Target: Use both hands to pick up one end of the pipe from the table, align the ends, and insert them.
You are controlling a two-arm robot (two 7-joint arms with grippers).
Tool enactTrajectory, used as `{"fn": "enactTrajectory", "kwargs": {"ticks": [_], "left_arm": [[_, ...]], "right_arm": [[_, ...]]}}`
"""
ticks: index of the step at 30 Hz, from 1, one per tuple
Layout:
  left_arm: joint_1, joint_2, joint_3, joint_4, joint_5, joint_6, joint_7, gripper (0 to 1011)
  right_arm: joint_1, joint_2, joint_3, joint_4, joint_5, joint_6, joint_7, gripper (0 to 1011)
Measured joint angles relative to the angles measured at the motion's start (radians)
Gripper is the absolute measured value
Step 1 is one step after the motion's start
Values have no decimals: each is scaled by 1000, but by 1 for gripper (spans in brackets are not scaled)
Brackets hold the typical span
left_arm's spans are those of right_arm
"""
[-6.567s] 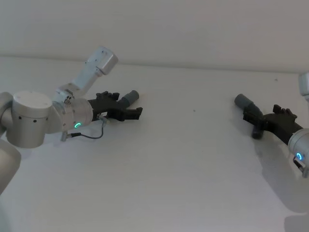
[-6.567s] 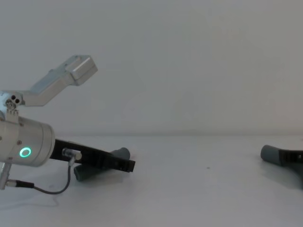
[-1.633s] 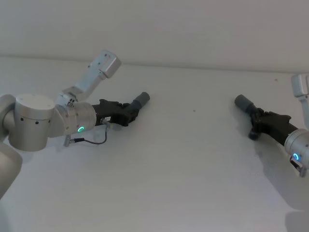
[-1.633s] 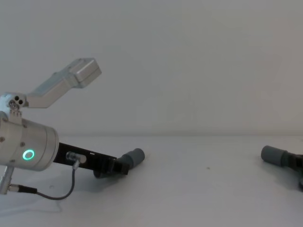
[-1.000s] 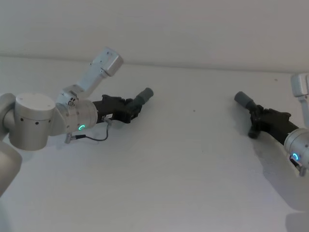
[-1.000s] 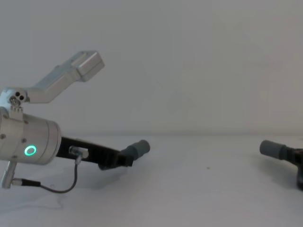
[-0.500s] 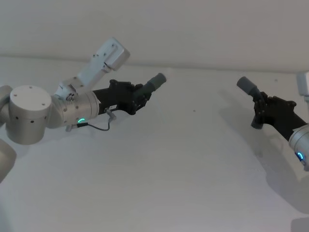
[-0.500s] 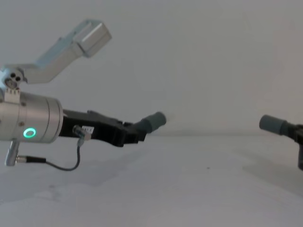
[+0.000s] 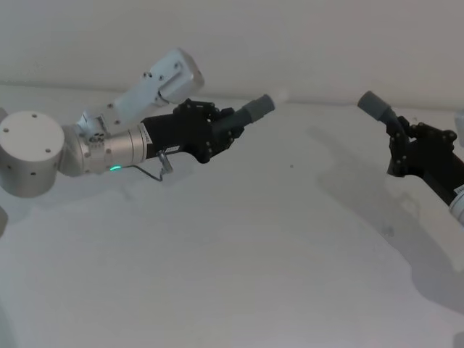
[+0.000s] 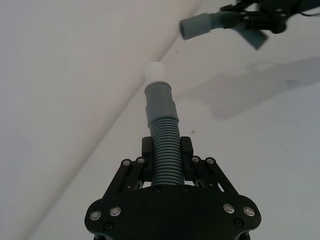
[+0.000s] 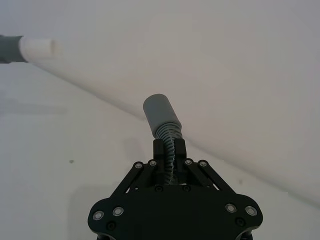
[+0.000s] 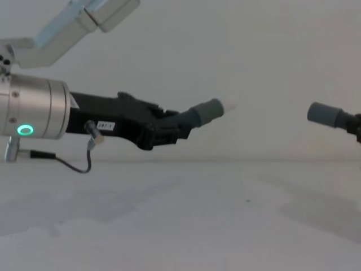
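The left gripper is up off the desk, its fingers clamped on the ribbed pipe piece. The cuff and white tip jut past them. The right gripper has its fingers pinched on the bent pipe piece, which sticks out beyond them. The two pieces are well apart.

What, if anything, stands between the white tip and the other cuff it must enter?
Nothing visible: only open air separates the tip in the left gripper from the cuff in the right gripper.
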Motion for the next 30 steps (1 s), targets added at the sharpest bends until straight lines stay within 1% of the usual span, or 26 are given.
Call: {"fn": "enactTrajectory", "kwargs": {"ticks": [1,2,3,4,7,8,9,10,13,15,16,19,20,21,22,23,24,26,27,30], "left_arm": [[-3,4,2,-2,4,-11,-6,316],[-9,12,8,-6,13,-36,-20,316],[-13,16,10,-8,17,-46,-26,316],[-19,23,17,-13,26,-72,-38,316],[-29,34,25,-19,39,-104,-56,316],[-36,41,31,-23,47,-126,-69,316],[-44,49,37,-27,56,-152,-82,316],[-47,52,40,-29,59,-159,-86,316],[-58,62,47,-34,73,-196,-106,316],[-75,76,58,-41,91,-244,-130,316],[-80,79,61,-43,95,-255,-135,316],[-92,88,69,-48,107,-288,-152,316],[-101,95,76,-52,117,-315,-164,316],[-105,98,78,-53,121,-326,-169,316],[-108,99,79,-55,125,-337,-175,316],[-113,103,82,-57,129,-348,-180,316],[-122,108,87,-60,138,-374,-193,316],[-132,113,92,-63,146,-397,-203,314],[-140,118,97,-67,155,-422,-213,316],[-157,128,106,-75,168,-459,-234,316]], "right_arm": [[0,9,-2,0,-11,-31,11,126],[0,14,-3,0,-16,-43,15,126],[0,19,-4,0,-22,-57,19,126],[1,30,-7,1,-32,-84,27,126],[4,45,-12,3,-49,-130,40,126],[6,57,-15,5,-60,-158,49,126],[7,62,-17,7,-65,-172,53,126],[10,73,-20,10,-78,-204,62,125],[15,88,-25,14,-94,-246,74,125],[23,111,-33,20,-120,-308,87,125],[23,111,-33,20,-120,-308,87,125],[35,138,-43,28,-150,-379,104,125],[38,142,-45,31,-158,-398,107,125],[40,146,-48,33,-162,-407,109,125],[45,153,-52,38,-173,-431,114,125],[45,153,-52,38,-173,-431,114,125],[51,161,-56,43,-184,-457,118,125],[55,168,-60,49,-193,-483,123,125],[56,170,-61,51,-195,-489,124,125],[58,178,-61,59,-195,-508,128,125]]}}
